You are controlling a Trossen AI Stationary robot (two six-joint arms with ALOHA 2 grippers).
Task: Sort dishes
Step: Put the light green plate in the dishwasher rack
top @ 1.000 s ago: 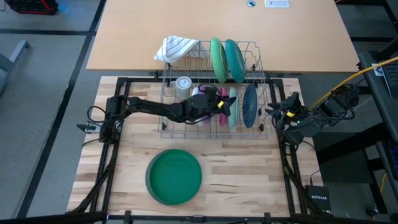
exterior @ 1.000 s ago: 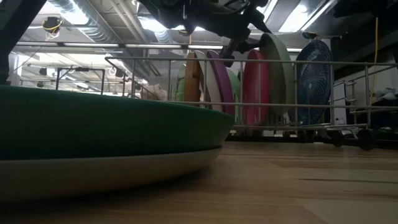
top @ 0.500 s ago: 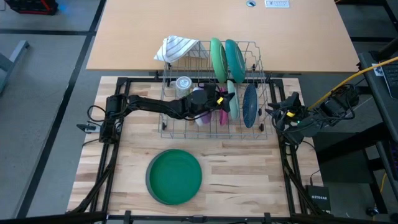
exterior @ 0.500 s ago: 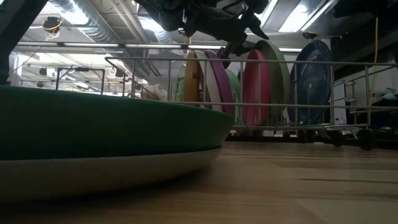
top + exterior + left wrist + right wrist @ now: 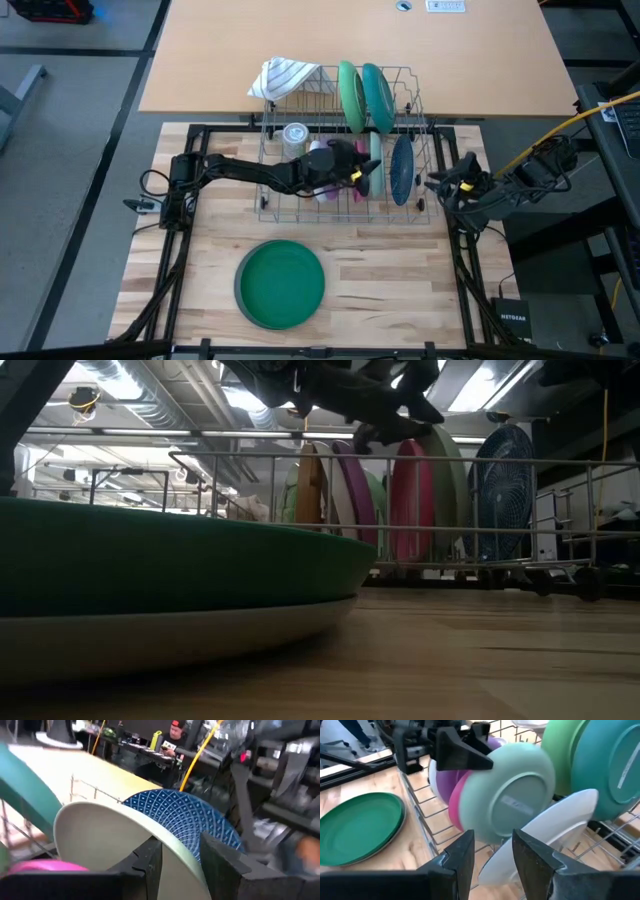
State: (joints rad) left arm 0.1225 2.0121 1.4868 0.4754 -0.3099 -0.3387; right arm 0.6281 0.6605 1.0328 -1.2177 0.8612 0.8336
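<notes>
Wire dish rack (image 5: 415,100), landmark, set at far middle of the wooden table (image 5: 400,300). Inside the rack, standing on edge: pale mint plate (image 5: 512,802), pink plate (image 5: 454,805) and purple plate (image 5: 440,782) close-packed beside it, blue patterned plate (image 5: 185,817) toward the rack's right end, white plate (image 5: 545,832) leaning low, green plate (image 5: 349,92) and teal plate (image 5: 378,95) at the rack's far side. In front of the rack, well apart: large dark green plate (image 5: 281,283) lying flat, stacked on a pale dish whose rim shows best in the low view. Left gripper (image 5: 181,855) reached in over the rack's middle, fingers part-open and straddling the top rim of the pale mint plate; firm clamp or loose bracket not settled from these angles, probably not yet squeezed. Right gripper (image 5: 492,852) parked just off the rack's right end, fingers spread, holding nothing. Handling, judged: plates likely light rigid plastic, smooth and slippery, unlikely to break if dropped, prone to pivot in a rim pinch. Best hold: upper rim, one finger each face, lifted straight up clear of the wires and of the neighbouring pink plate.
</notes>
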